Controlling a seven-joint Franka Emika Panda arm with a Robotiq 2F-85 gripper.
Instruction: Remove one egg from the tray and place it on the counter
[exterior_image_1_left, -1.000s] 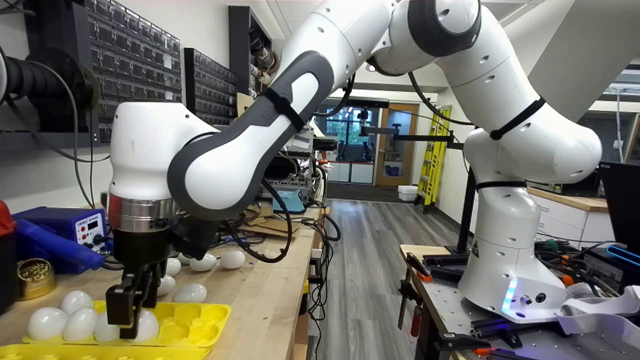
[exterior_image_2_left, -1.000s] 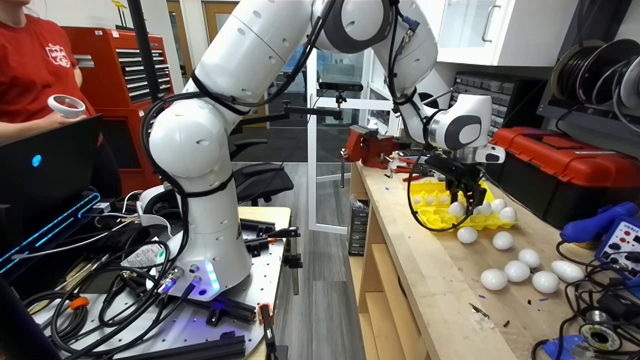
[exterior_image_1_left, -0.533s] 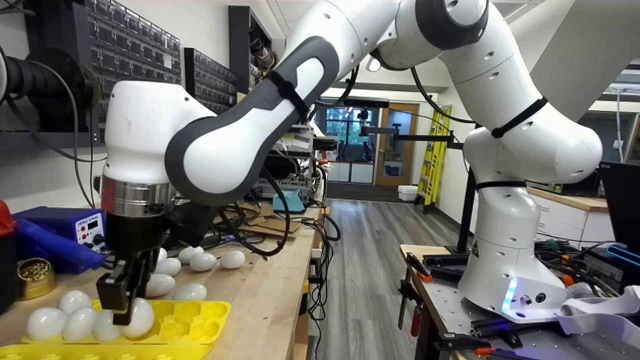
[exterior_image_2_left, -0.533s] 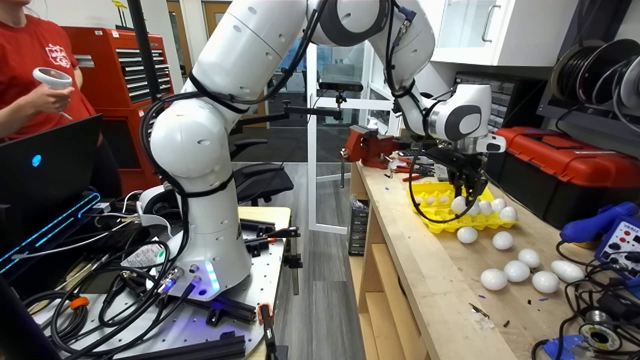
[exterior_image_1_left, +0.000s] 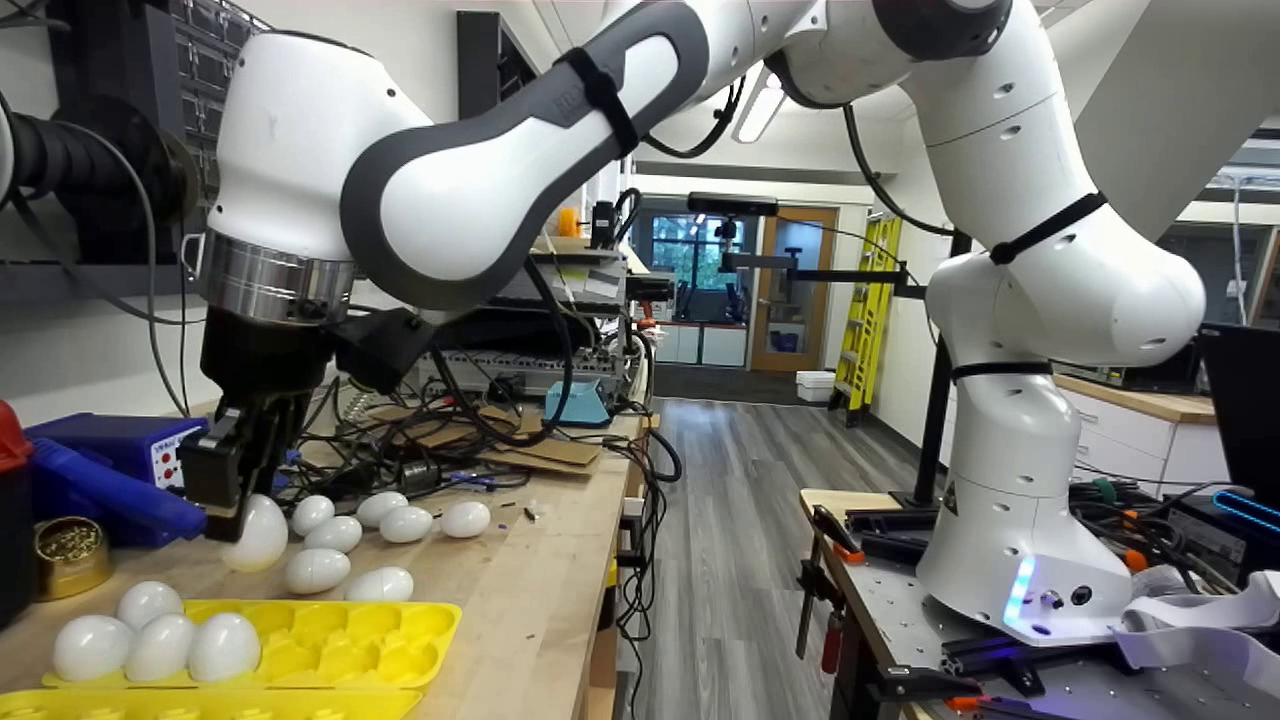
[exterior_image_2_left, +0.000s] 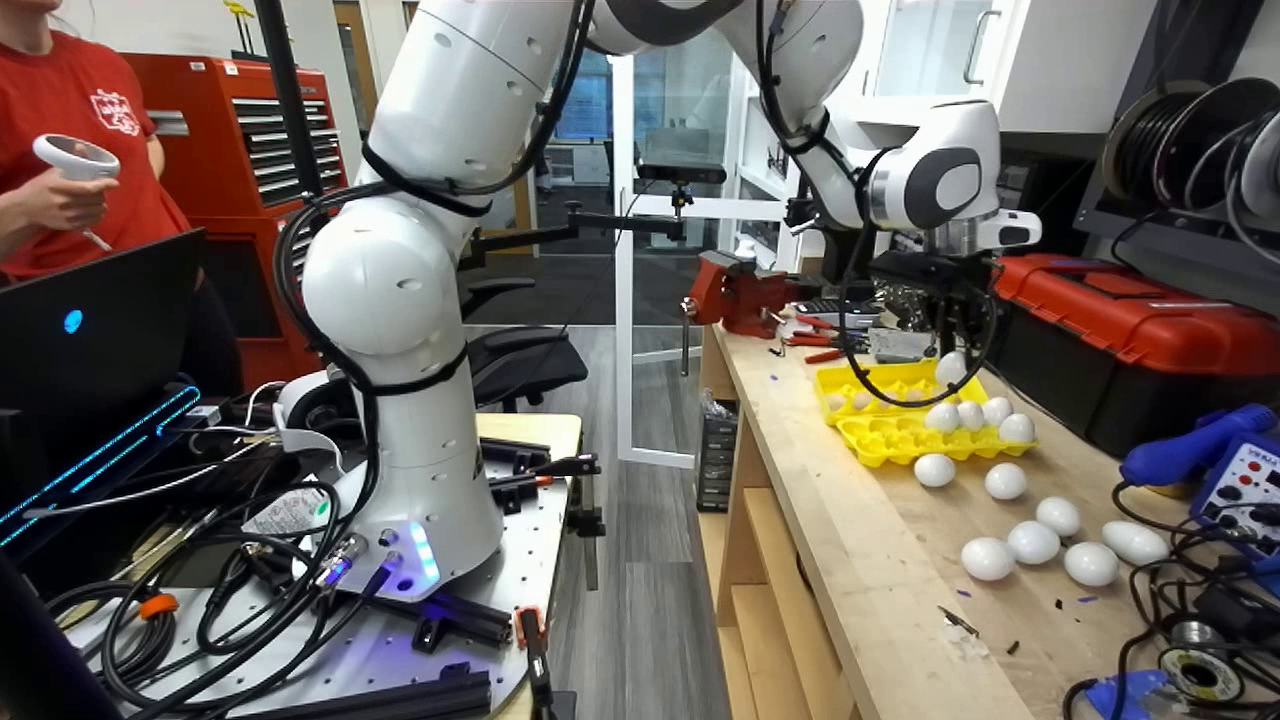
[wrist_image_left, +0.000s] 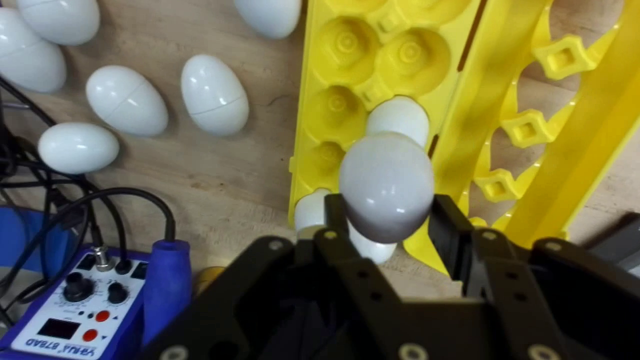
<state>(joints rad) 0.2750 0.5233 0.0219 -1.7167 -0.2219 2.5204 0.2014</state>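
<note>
Though cluttered, counter (exterior_image_1_left: 505, 580) above grey floor (exterior_image_1_left: 740, 540).

Twelve white eggs (exterior_image_1_left: 406, 524), one yellow tray (exterior_image_1_left: 372, 640), one red vise (exterior_image_2_left: 742, 294)

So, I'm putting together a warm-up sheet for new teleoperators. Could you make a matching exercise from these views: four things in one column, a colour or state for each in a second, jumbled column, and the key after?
Column one
1. egg that looks largest in the wrist view
2. tray
3. counter
4. toolbox

Column two
A. light tan wood, with loose eggs lying on it
B. red on top, black below
C. white, held between the jaws
D. yellow and dimpled, only partly filled

Right pairs: 1-C, 2-D, 3-A, 4-B
</note>
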